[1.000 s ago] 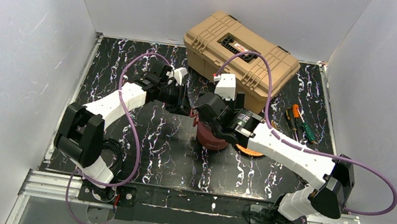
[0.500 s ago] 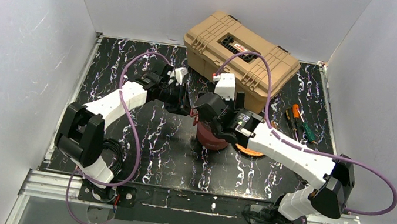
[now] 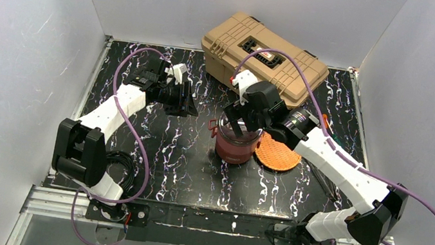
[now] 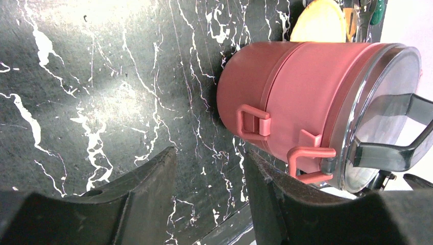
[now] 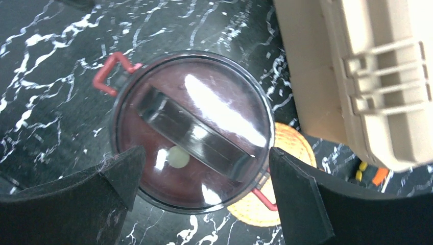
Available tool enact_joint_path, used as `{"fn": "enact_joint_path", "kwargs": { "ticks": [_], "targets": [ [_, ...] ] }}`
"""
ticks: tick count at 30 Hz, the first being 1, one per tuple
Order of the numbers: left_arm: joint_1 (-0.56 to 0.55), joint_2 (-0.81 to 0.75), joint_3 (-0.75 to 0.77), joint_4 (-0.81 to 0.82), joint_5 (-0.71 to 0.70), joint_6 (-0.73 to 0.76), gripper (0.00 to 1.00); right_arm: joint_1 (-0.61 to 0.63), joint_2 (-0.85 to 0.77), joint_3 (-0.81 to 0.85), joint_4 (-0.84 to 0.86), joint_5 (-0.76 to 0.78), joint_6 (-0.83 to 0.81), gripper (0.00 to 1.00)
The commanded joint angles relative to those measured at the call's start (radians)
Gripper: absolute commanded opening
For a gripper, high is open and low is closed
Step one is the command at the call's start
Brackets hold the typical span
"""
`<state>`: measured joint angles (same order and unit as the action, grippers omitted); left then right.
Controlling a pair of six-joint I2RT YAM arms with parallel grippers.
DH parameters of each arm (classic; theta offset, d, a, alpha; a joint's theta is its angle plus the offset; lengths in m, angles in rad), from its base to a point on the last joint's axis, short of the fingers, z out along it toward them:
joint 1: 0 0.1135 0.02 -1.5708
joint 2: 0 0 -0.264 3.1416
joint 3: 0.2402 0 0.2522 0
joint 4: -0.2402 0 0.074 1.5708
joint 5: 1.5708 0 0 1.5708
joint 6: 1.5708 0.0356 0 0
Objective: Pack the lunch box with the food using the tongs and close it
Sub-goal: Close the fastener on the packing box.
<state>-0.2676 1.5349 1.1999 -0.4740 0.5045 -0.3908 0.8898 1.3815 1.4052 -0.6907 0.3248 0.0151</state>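
Observation:
The maroon lunch box (image 3: 236, 145) stands stacked on the table with a clear domed lid and a dark handle (image 5: 194, 133) on top. A pale dot (image 5: 178, 156) shows through the lid. My right gripper (image 5: 204, 159) hovers above the lid, open, its fingers level with the lid's two sides and holding nothing. My left gripper (image 4: 209, 166) is open and empty, low over the table to the left of the lunch box (image 4: 286, 97), with a gap between them. Red side clasps (image 4: 254, 121) show on the wall. Food is out of view; the tongs lie right of the plate, partly hidden by my right arm.
A tan toolbox (image 3: 263, 61) sits just behind the lunch box, close to my right wrist. An orange woven plate (image 3: 277, 153) lies against the lunch box's right side. Screwdrivers (image 3: 325, 122) lie further right, partly hidden by my right arm. White walls enclose the table.
My left gripper has drawn back to the left, away from the lunch box, and its jaws have spread. My right wrist has turned in place, uncovering more of the lunch box and plate.

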Motion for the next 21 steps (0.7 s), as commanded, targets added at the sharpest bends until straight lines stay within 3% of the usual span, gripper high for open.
{"fn": "enact_joint_path", "kwargs": {
  "ticks": [1,8,21],
  "targets": [
    [-0.001,-0.036,0.022,-0.044,0.004,0.04,0.5,-0.03,-0.015,0.037,0.046,-0.23,-0.188,0.98],
    [-0.001,-0.048,0.027,-0.062,-0.017,0.058,0.5,-0.108,0.063,0.079,0.026,-0.408,-0.26,0.98],
    [0.0,-0.055,0.029,-0.063,0.002,0.063,0.5,-0.161,0.149,0.12,0.004,-0.468,-0.298,0.75]
  ]
}}
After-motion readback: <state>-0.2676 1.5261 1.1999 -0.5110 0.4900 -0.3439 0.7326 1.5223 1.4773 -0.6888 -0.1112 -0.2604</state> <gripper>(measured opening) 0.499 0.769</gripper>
